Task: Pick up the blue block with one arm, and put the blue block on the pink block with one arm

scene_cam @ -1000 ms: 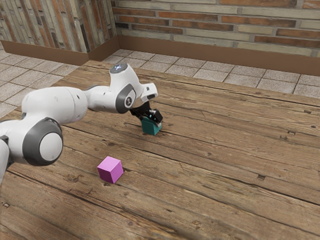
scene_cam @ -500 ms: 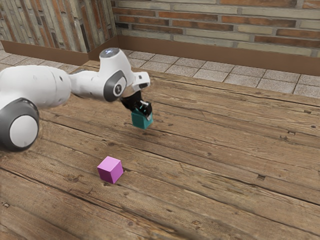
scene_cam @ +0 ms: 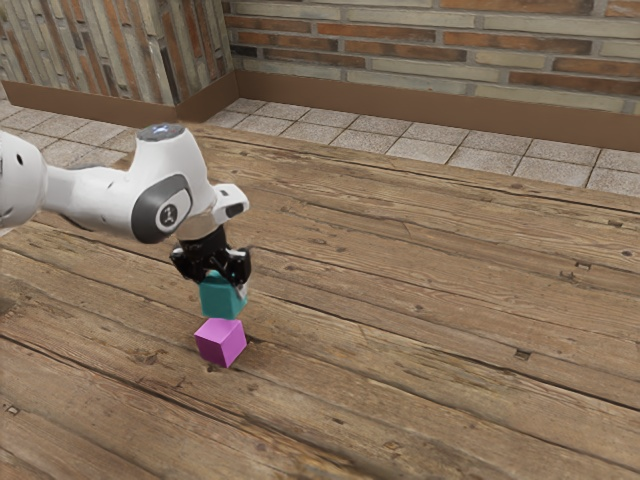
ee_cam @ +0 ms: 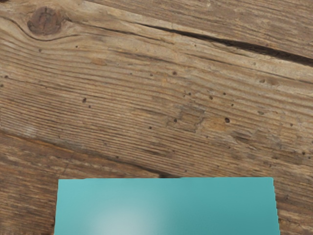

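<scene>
Hovering my gripper [scene_cam: 213,270], fingers pinched on the blue block [scene_cam: 222,299], just above the pink block [scene_cam: 220,342] after swinging it in from farther right on the wooden table [scene_cam: 450,300] over the last second, so lowering and release look next.

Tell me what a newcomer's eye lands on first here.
The blue block, clamped in the black gripper, hangs directly over the pink block on the wooden table; whether they touch is unclear. The big white arm enters from the exterior view's left.
</scene>
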Available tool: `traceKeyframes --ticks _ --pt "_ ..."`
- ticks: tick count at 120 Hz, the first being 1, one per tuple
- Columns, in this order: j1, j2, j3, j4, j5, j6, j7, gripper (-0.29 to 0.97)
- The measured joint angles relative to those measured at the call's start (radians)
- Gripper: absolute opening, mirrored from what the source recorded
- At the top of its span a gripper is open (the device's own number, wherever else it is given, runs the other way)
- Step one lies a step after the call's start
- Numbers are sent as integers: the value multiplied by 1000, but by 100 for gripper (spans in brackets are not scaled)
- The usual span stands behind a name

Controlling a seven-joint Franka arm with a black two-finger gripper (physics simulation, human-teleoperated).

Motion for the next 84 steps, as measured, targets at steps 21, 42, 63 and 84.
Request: traceKeyframes --ticks 21,42,63,84 --pt "-3 -27 -1 -55 2 -2 -77 32" --pt "-7 -66 -4 -83 16 -5 -111 31" --pt "-5 -68 -5 -85 80 -5 -115 32" --pt "-10 -68 -17 -83 119 8 -115 32"
